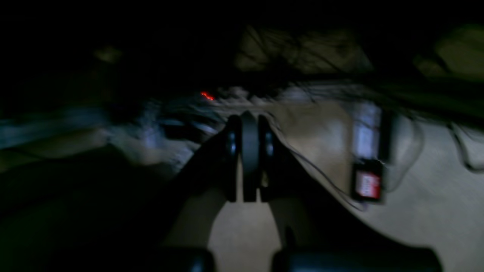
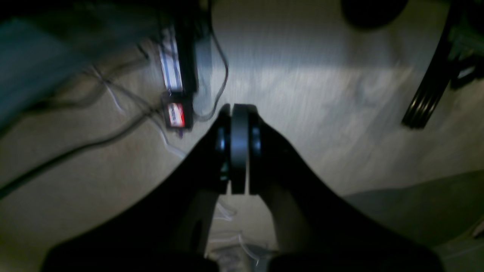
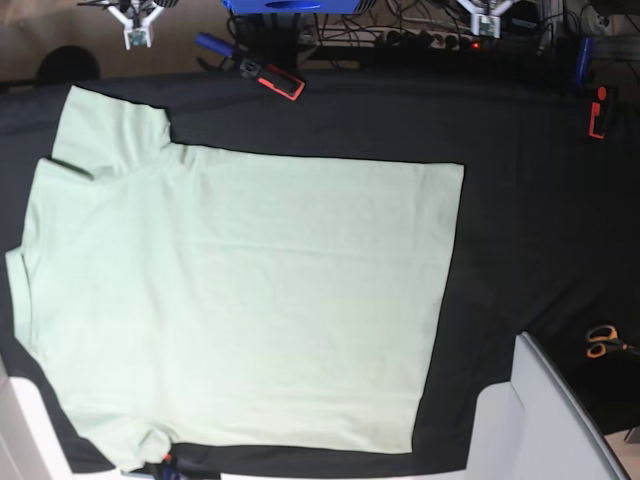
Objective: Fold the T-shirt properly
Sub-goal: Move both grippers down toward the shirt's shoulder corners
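Left claw (image 1: 249,151) shut; T-shirt (image 3: 250,300) flat on black tablecloth (image 3: 520,220); scissors (image 3: 602,341) beside.

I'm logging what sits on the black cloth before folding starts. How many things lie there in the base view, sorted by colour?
Pale mint-green: 1, the T-shirt, spread flat
Red and black: 2, clamp-like tools, one at the top edge and one at the right edge
Orange: 1, the scissors' handles
Total: 4
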You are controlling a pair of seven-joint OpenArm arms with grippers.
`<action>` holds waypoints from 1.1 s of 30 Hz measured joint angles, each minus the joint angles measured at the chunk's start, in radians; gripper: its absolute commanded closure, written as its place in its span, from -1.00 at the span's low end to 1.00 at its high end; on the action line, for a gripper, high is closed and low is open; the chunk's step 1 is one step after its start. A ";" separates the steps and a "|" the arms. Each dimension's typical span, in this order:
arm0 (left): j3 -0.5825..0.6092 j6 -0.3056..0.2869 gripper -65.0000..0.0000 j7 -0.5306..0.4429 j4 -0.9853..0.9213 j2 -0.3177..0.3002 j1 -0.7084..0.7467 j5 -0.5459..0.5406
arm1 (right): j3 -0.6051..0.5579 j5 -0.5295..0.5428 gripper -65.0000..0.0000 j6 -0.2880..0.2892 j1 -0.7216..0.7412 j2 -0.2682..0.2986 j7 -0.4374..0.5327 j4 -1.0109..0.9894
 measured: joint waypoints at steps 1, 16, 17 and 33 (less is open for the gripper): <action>-0.018 0.000 1.00 0.007 0.029 -0.003 0.012 0.000 | 0.014 0.001 1.00 0.001 -0.014 0.000 -0.034 0.038; -0.056 -0.061 1.00 0.021 0.567 -0.002 0.147 -0.193 | 0.228 0.002 1.00 0.004 -0.087 -0.008 -0.102 0.410; -0.056 -0.060 1.00 0.043 0.590 -0.003 0.146 -0.209 | 0.242 0.003 1.00 0.005 -0.073 -0.007 -0.101 0.412; -0.057 -0.061 0.57 0.325 0.653 -0.105 0.012 -0.281 | 0.618 0.480 -0.21 0.575 0.117 -0.051 -0.186 0.399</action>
